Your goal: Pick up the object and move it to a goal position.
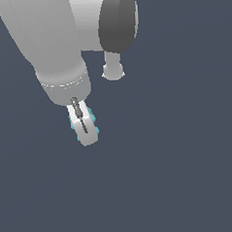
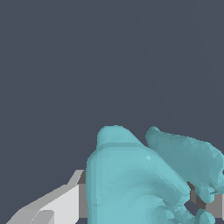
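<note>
The object (image 2: pixel 131 183) is a lumpy cyan-turquoise piece that fills the lower part of the wrist view, sitting between a white finger (image 2: pixel 61 203) and a grey sliver of the other finger at the frame edge. My gripper (image 2: pixel 144 208) is shut on it. In the exterior view the white gripper (image 1: pixel 84 125) hangs below the large grey-white arm, and only small cyan edges of the object (image 1: pixel 73 124) peek out on both sides of the fingers. No goal marker shows in either view.
A plain dark blue-grey surface (image 1: pixel 180 172) lies all around. The bulky arm links (image 1: pixel 59 38) cover the upper part of the exterior view's left.
</note>
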`<state>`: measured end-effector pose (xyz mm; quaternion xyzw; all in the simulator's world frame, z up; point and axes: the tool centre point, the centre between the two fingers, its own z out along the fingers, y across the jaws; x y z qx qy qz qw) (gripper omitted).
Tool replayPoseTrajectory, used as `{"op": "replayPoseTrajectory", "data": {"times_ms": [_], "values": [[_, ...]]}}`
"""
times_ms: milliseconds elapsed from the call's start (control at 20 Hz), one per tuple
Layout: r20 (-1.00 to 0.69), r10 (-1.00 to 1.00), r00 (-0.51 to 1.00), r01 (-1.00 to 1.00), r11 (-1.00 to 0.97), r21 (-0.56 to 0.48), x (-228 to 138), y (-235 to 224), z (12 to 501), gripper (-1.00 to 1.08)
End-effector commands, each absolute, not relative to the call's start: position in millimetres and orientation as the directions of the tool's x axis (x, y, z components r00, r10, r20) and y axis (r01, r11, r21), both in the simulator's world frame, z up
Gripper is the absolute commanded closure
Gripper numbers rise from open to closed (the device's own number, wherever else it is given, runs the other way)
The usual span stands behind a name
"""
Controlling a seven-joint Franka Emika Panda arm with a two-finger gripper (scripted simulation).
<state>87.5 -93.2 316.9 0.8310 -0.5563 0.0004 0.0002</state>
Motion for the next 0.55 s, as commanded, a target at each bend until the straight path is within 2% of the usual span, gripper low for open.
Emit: {"op": "replayPoseTrajectory", "data": {"times_ms": [0,500], "values": [[0.001,-0.924,0.381,-0.924,-0.381,0.000,91.7,-95.6,322.4,1.08],[0.000,-0.924,0.381,-0.924,-0.381,0.000,98.2,-99.8,330.3,1.08]]}}
